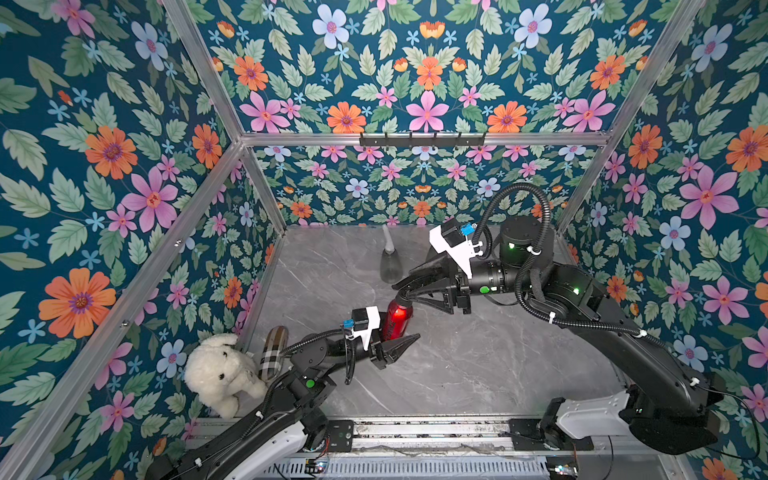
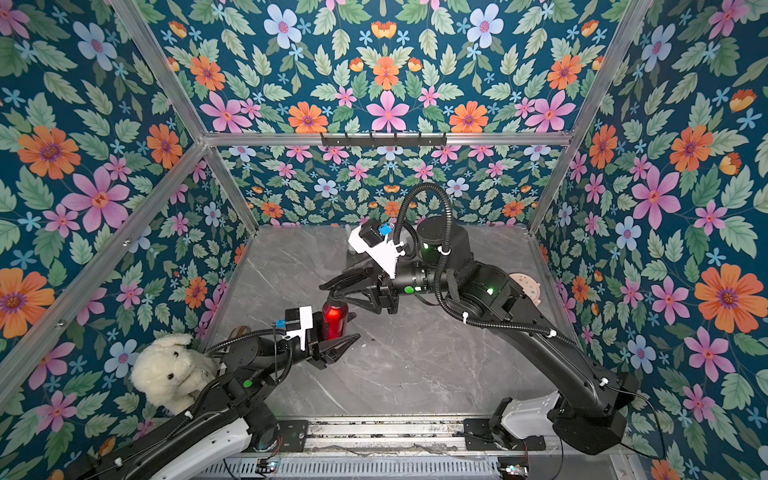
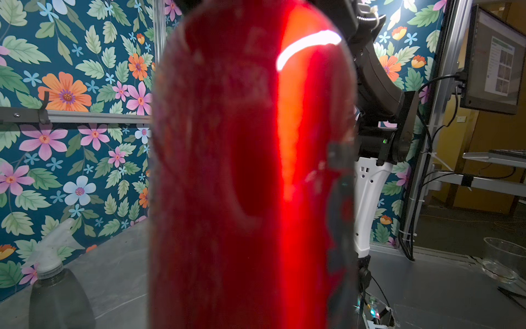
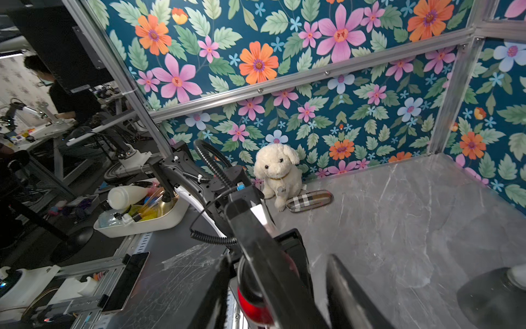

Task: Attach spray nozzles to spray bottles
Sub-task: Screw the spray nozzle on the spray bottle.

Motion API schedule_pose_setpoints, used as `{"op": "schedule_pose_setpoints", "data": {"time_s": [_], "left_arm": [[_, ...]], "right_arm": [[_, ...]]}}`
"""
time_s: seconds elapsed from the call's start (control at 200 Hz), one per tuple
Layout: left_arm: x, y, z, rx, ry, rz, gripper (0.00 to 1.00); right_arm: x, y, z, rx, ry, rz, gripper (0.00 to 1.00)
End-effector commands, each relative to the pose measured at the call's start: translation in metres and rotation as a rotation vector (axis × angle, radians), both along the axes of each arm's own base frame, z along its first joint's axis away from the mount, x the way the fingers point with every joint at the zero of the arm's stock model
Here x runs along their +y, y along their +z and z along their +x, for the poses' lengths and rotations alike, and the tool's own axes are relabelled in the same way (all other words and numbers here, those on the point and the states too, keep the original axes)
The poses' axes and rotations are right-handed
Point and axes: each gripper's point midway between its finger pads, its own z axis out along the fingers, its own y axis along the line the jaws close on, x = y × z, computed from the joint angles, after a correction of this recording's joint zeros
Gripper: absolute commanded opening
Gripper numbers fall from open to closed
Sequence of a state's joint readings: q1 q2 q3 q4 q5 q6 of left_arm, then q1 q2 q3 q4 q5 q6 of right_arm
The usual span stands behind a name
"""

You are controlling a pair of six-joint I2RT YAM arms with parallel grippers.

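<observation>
Left pincer pinches red bottle; right pincer's grip on black nozzle unclear

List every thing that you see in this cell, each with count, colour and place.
red bottle: one, metallic red, mid-table, upright in the left end effector
black nozzle: one, black, on the red bottle's top
grey bottle: one, smoky grey, near the back wall
whitish nozzle: one, translucent white, on the grey bottle
plush dog: one, cream, front-left corner
plaid case: one, beige check, beside the plush dog
perforated disc: one, pale pink, by the right wall
hook rail: one, black, back wall
table: one, grey marble
left end effector: one, black, shut on the red bottle
right end effector: one, black, around the black nozzle; grip unclear
</observation>
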State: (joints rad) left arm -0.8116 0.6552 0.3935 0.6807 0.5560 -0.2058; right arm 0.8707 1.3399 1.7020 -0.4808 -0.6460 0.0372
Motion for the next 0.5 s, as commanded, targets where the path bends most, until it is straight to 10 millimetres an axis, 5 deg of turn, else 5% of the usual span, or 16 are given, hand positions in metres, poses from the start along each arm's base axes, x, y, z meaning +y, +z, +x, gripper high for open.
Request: {"op": "schedule_pose_setpoints", "data": {"time_s": [0.0,0.2,0.495], "left_arm": [[0.003,0.008,0.003,-0.025,0.029,-0.016,0.0],[0.003,0.004,0.011,-0.017,0.073,0.009,0.0],[0.009,0.005,0.021,-0.022,0.146,0.005,0.0]], "right_arm": [[0.001,-0.003,0.002,-0.037,-0.031,-0.025,0.43],[0.008,-0.009,0.003,-0.026,-0.081,-0.075,0.31],[0.013,-0.025,0.016,0.042,-0.237,-0.113,0.28]]}}
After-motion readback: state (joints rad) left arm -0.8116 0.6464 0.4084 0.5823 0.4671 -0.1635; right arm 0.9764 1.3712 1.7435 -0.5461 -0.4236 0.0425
